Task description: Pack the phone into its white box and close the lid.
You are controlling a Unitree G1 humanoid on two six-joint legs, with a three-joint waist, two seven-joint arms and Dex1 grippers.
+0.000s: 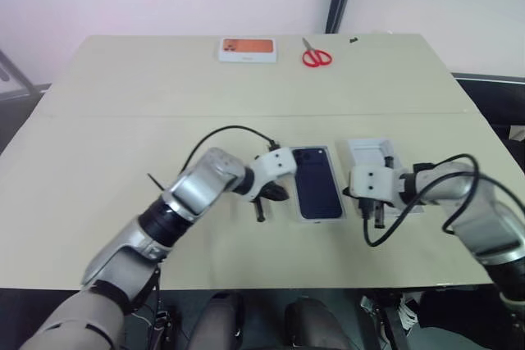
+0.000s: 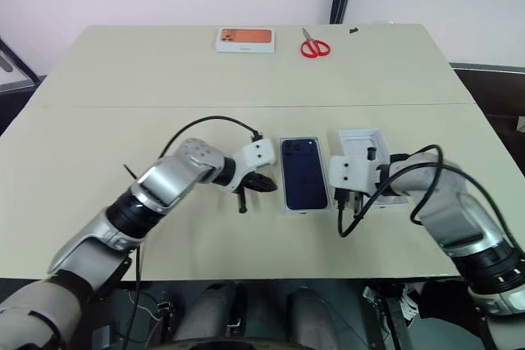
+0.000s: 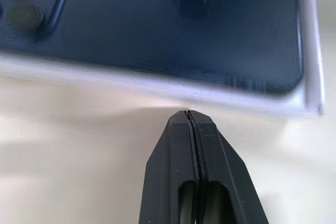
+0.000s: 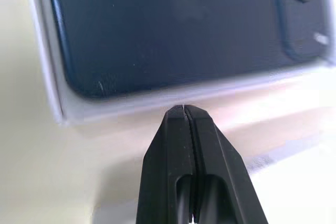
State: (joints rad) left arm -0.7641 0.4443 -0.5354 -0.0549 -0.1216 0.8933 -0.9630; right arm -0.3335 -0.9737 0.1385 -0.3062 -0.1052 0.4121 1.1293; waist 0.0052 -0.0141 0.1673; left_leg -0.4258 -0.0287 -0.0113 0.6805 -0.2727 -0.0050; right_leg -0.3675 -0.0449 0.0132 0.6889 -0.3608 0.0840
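Left eye view — phone (image 1: 317,183) lies in the white box (image 1: 296,202); left fingers (image 3: 193,129) at nine o'clock, right fingers (image 4: 185,124) at three — both pairs pressed shut, empty.

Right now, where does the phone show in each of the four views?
Left eye view: the phone lies in the white box at centre, between the two grippers.
Right eye view: phone at centre.
Left wrist view: it spans the upper picture, beyond the shut left gripper.
Right wrist view: upper picture, beyond the shut right gripper.
Shared landmark: the box's white rim around the phone.
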